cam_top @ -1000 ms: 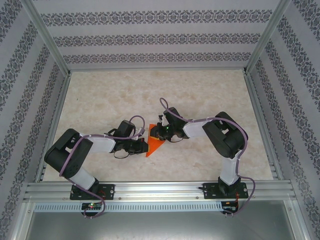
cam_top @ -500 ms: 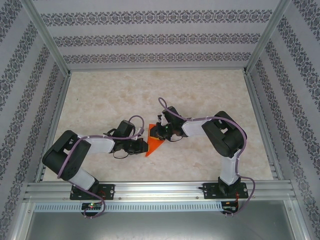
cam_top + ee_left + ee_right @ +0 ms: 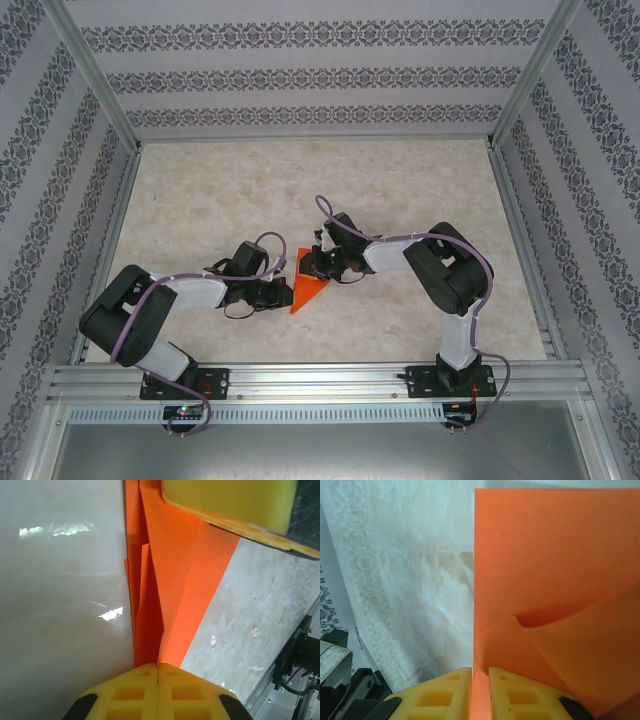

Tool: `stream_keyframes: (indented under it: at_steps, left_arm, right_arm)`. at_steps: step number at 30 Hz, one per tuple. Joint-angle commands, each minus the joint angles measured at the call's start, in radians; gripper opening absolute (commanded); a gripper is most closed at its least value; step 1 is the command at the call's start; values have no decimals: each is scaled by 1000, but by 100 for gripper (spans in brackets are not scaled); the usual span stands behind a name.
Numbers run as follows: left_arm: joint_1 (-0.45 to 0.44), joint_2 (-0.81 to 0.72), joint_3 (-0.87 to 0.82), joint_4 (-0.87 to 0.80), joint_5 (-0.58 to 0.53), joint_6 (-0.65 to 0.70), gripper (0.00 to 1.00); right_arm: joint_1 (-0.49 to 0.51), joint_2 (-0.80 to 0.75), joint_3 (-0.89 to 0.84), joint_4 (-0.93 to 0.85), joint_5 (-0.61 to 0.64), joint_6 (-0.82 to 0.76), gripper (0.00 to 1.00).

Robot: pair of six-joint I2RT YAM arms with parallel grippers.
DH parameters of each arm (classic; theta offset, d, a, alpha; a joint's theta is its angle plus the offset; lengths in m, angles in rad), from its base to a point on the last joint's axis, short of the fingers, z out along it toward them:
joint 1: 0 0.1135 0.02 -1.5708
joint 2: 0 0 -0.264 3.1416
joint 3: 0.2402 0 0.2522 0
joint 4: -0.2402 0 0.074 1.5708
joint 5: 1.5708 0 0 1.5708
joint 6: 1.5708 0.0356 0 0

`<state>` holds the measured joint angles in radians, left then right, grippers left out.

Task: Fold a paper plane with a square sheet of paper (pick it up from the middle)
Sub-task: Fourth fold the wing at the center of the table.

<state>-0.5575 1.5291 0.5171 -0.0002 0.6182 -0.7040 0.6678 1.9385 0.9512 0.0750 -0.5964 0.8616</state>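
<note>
- Left fingers are pressed flat together at one end of the paper. The long crease runs straight into their seam, so they seem to be pinching that fold to stop the layers springing apart.
- Right fingers stand part open over the paper near the opposite end, not gripping it. One of their pads also shows at the top of the left wrist view, lying over the orange.
- With a grip at one end only, the paper is probably not being kept taut along the crease.
- From above, the paper is a narrow pointed wedge between the two arms, at the near middle of the tabletop. Whether it lies flat or is held just off the surface, I cannot tell.
- It is only partly folded. Overlapping layers meet along the crease, and in the right wrist view a loose flap curls up on the right.
- Against a second ago, the paper and both sets of fingers sit in nearly the same spot.
- Over that second, the left arm's elbow has swung outward and nearer the base rail, and the right wrist has edged slightly left.
- This looks like a press-and-hold, not a carry.
</note>
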Motion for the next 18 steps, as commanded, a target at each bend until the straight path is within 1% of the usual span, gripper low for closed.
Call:
stream_keyframes:
  at_steps: [1, 6, 10, 12, 14, 18]
  left_arm:
    - [-5, 37, -18, -38, 46, 29, 2]
    - [-7, 75, -8, -67, 51, 41, 2]
    - [-7, 58, -5, -90, 55, 46, 3]
    - [-8, 38, 3, -113, 59, 47, 8]
    - [-7, -1, 10, -152, 44, 47, 15]
    - [-8, -118, 34, -222, -31, 33, 23]
  right_arm:
    - [11, 47, -13, -93, 70, -33, 17]
    - [14, 47, -13, -116, 86, -42, 17]
    - [16, 50, -8, -138, 97, -52, 17]
    - [17, 50, -6, -147, 101, -56, 17]
    - [17, 49, -6, -149, 99, -59, 17]
    - [17, 51, -3, -157, 102, -64, 16]
